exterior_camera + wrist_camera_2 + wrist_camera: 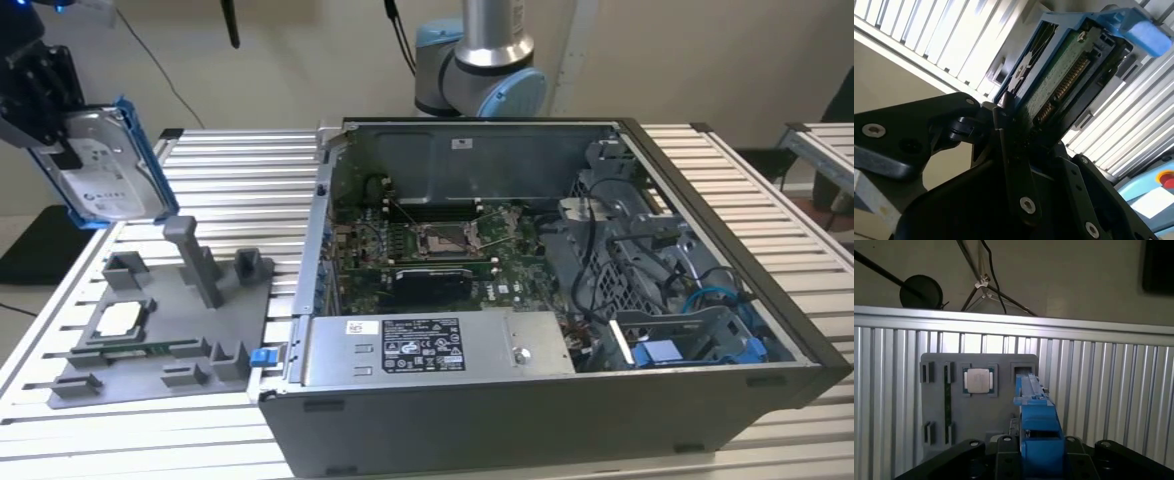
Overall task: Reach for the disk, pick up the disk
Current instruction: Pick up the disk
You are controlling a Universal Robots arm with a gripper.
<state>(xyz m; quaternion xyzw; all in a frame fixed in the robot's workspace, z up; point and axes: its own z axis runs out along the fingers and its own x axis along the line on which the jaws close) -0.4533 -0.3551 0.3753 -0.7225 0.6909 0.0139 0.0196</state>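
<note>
My gripper (pixel 56 130) is clamped on the disk (pixel 110 165), one finger on each flat side. I hold it up in the air at the exterior view's far left, clear of the counter (pixel 240 170) and touching nothing else. The disk stands on edge and leans a little. Its white label faces the exterior camera, and the blue bracket runs round its rim.

In the second wrist view my black fingers (pixel 1010 150) pinch the disk (pixel 1064 80) near one end. I can see its green circuit board, a row of gold contacts and a blue tab at the far corner. In the first wrist view the disk (pixel 1036 420) is edge-on between the two sides of my gripper (pixel 1036 456), a narrow blue strip pointing away from me.

Below it on the slatted counter lies a grey fixture (pixel 160 335). A chip (pixel 120 318) sits in a square pocket of it. In the first wrist view the chip (pixel 978 380) lies just beside an open slot (pixel 1021 372) in the fixture (pixel 979 415), and the disk's far end lines up with that slot.

The open computer case (pixel 534 300) stands to the exterior view's right of the fixture, well apart from the disk.
</note>
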